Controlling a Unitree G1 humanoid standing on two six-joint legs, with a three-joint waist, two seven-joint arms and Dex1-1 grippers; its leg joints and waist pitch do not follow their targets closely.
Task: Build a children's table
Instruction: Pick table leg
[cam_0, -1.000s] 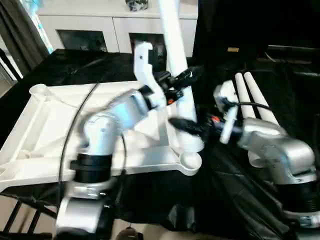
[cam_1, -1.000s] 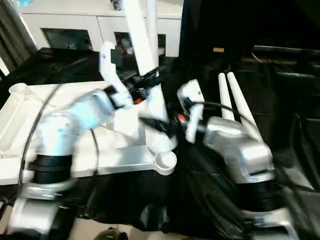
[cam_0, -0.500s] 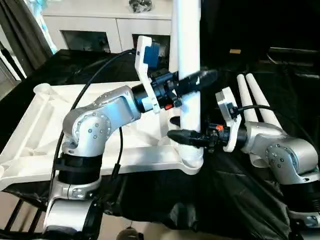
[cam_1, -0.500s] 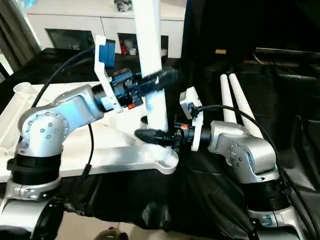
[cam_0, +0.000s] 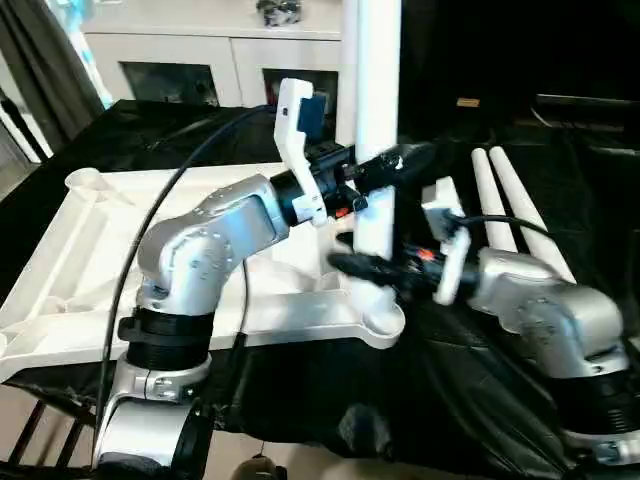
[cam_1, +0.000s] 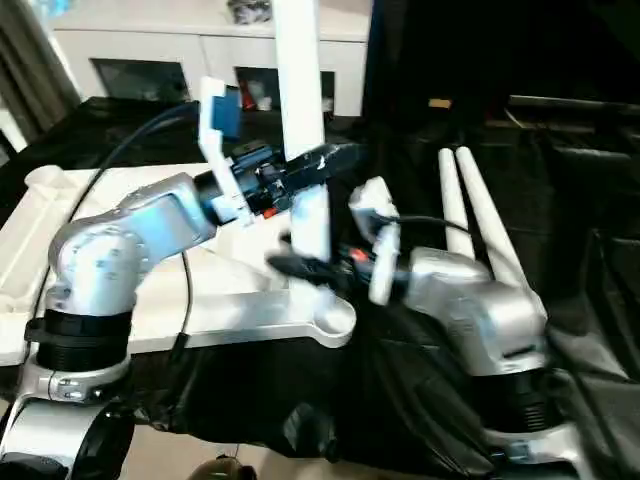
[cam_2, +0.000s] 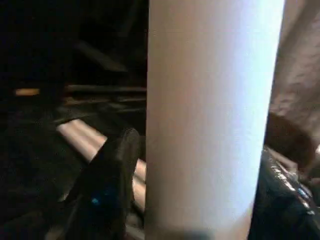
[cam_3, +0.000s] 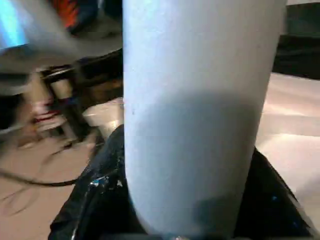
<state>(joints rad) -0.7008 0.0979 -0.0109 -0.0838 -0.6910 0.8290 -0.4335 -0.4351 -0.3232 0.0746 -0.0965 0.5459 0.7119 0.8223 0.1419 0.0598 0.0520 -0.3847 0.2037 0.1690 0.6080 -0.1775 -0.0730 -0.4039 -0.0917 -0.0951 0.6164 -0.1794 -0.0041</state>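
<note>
The white tabletop (cam_0: 90, 260) lies upside down on a black-draped surface, ribs up. One long white leg (cam_0: 375, 100) stands upright over the near right corner socket (cam_0: 383, 320). My left gripper (cam_0: 385, 165) is shut on the leg at mid height. My right gripper (cam_0: 362, 265) is shut on its lower end, just above the socket. Whether the leg's foot sits in the socket is hidden by the right gripper. In the left wrist view the leg (cam_2: 210, 115) stands between black fingers (cam_2: 107, 185). The right wrist view has the leg (cam_3: 195, 100) between its fingers (cam_3: 107, 170).
Two spare white legs (cam_0: 505, 195) lie side by side on the black cloth (cam_0: 470, 400) to the right of the tabletop. A white cabinet with glass doors (cam_0: 200, 60) stands behind. Another round socket (cam_0: 80, 180) sits at the tabletop's far left corner.
The leg went from leaning to upright, and its lower end still sits about as high over the corner socket. Both grippers have stayed on it. The right forearm has shifted.
</note>
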